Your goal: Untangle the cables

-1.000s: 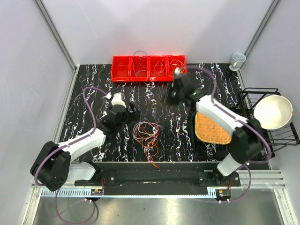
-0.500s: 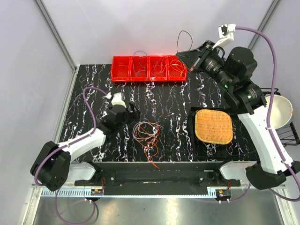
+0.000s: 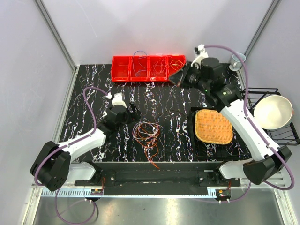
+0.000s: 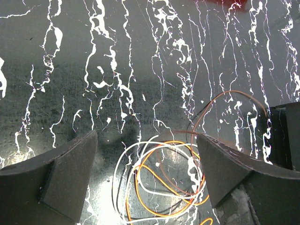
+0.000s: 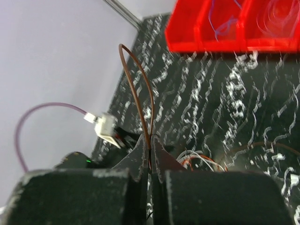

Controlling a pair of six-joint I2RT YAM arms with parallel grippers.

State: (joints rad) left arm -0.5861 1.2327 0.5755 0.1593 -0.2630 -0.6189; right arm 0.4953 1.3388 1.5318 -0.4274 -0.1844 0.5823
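The cables (image 3: 146, 132) lie in a loose pile at center frame in the top view, orange, red and white loops overlapping on the surface (image 3: 89, 84). More strands sit in the red bins (image 3: 120, 69) at upper center. The pile looks unchanged vs 1 s ago.

What moved is the R arm. The right end effector (image 3: 177, 77) was low over the bins' right end, swung up high w/ a thin loop dangling 0.5 s ago, and is now back down just right of the bins. The wrist view shows it clenched on one brown wire (image 5: 139, 79), w/ the loop standing above the fingers. My read is that one strand is separated and still needs placing.

The left end effector (image 4: 146, 140) hasn't shifted. It's spread wide just left of the pile, gripping nothing, prob. ready to pin or pick next.
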